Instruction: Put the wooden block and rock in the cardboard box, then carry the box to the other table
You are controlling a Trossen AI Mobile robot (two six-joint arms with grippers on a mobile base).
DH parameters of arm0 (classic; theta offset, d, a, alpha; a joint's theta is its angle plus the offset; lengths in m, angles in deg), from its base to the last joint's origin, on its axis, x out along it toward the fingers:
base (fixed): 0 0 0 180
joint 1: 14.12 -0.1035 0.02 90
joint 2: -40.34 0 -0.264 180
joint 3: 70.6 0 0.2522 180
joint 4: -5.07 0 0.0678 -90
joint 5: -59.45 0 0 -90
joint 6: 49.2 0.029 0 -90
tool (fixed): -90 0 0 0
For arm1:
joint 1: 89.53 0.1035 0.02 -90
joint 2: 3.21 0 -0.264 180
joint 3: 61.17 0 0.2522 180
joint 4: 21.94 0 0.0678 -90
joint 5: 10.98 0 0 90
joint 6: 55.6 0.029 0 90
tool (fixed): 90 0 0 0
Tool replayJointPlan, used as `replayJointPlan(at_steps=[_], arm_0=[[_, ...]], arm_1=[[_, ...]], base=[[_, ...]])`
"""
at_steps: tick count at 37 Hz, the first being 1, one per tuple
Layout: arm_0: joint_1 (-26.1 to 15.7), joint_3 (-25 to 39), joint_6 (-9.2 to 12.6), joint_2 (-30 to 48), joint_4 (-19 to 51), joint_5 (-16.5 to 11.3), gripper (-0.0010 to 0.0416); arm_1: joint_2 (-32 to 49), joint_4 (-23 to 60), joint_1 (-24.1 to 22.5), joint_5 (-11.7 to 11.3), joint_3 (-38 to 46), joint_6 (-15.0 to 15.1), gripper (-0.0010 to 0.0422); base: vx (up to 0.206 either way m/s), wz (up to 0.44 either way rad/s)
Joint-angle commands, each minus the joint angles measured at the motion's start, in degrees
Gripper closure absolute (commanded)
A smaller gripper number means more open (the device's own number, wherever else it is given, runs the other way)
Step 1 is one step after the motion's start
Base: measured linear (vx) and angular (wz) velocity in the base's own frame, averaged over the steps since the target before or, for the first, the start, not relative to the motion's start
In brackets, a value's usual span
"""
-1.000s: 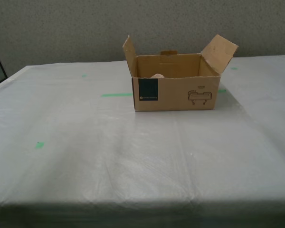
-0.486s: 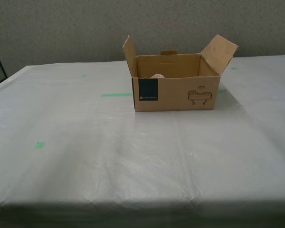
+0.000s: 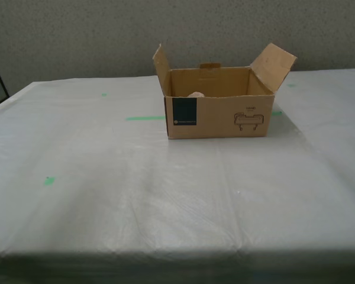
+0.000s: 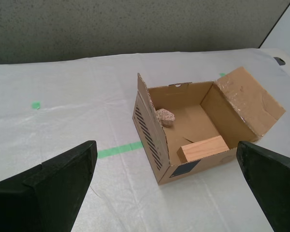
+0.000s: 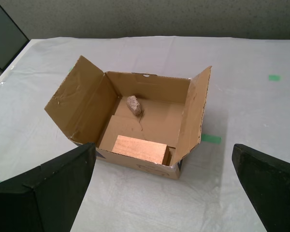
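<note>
Whitish-grey wrinkled sheeting covers the other table (image 3: 106, 195). My first gripper (image 5: 164, 193) and my second gripper (image 4: 166, 193) both hang spread wide, holding nothing. Beyond them sits the cardboard box (image 3: 216, 118), flaps raised, containing the wooden block (image 5: 139, 149) and, farther back, the rock (image 5: 134, 105).

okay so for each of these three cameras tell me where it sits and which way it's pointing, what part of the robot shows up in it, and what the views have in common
Exterior view: on the robot, off the arms, facing the printed front of the cardboard box across the table; no robot parts show.
First wrist view: on my first claw, looking down into the box; its dark fingers frame the picture.
Second wrist view: on my second claw, looking down into the box from another side; its fingers show.
Shared: both wrist views show the wooden block and the rock inside.
</note>
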Motion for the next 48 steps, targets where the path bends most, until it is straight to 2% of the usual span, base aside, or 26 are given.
replayJointPlan(at_steps=[1, 48], arm_0=[[0.0, 0.0, 0.0, 0.0, 0.0, 0.1, 0.0012], [0.0, 0.0, 0.0, 0.0, 0.0, 0.1, 0.0012]], arm_1=[[0.0, 0.0, 0.0, -0.1, 0.1, 0.0, 0.0016], [0.0, 0.0, 0.0, -0.1, 0.1, 0.0, 0.0016]], base=[[0.000, 0.000], [0.000, 0.000]])
